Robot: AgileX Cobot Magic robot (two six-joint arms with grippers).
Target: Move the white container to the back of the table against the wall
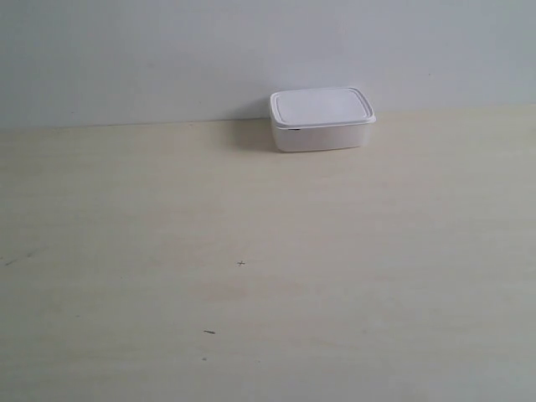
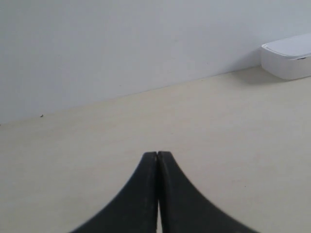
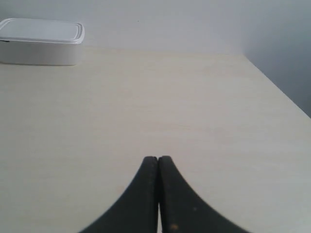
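Though far from the jaws (both pairs pressed together), white container [image 1: 322,120] against wall [image 1: 167,59], long axis along it.

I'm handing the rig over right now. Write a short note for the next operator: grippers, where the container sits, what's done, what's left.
Left gripper: shut, holding nothing, over bare table, well apart from the box.
Right gripper: shut, holding nothing, also apart from it.
White container: lid on, upright, at the back of the table by the wall.
Done: the move looks complete.
Left: probably nothing. The views do not settle whether the box actually touches the wall, so check that.
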